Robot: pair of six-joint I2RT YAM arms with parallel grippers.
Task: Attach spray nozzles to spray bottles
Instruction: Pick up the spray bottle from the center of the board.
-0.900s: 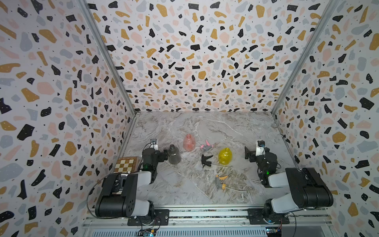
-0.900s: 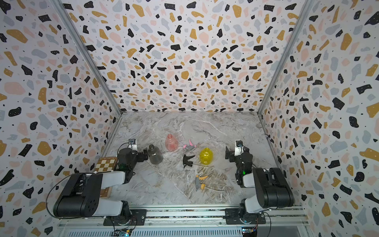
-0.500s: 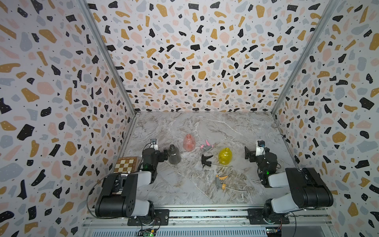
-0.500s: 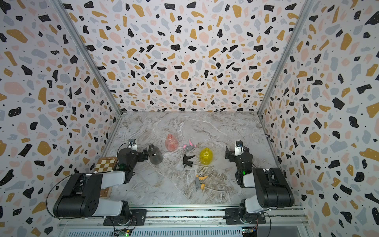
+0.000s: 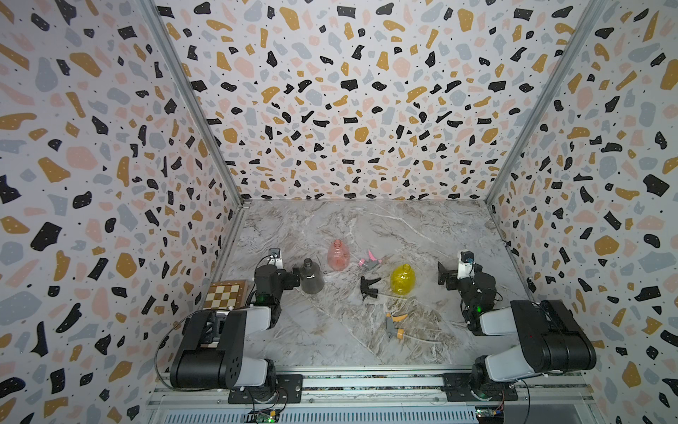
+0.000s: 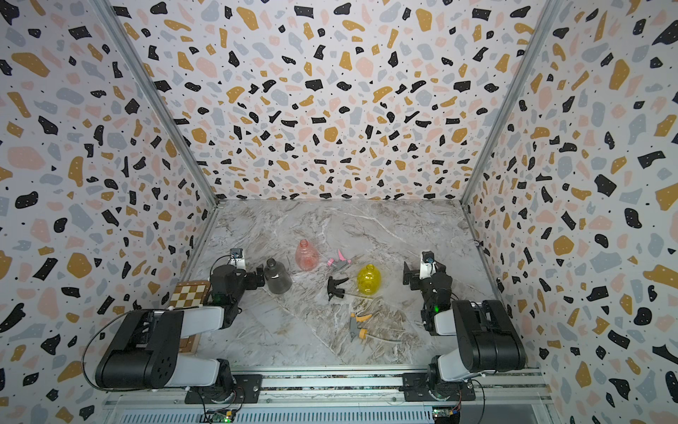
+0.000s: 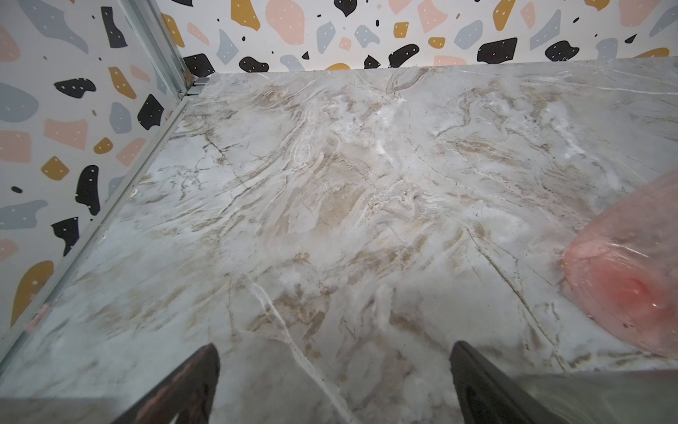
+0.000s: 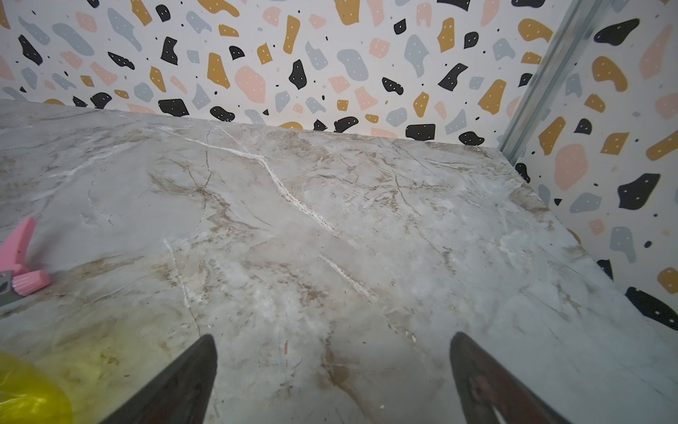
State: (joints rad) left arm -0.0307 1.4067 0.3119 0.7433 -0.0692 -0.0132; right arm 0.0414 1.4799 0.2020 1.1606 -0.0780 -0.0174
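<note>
Left wrist view: the left gripper [image 7: 334, 352] is seen spread wide and empty, as is the right gripper [image 8: 332, 341] in its own right wrist view. Mid-tabletop, the spray nozzles [image 5: 368, 287] lie loose among uncapped spray bottles [image 5: 402, 279]. The grey bottle [image 5: 312, 279] (just beside a left finger) could be toppled by any sideways sweep.

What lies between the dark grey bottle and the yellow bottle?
The black spray nozzle lies on the marble between the dark grey bottle and the yellow bottle, nearer the yellow one. Both top views show it.
</note>
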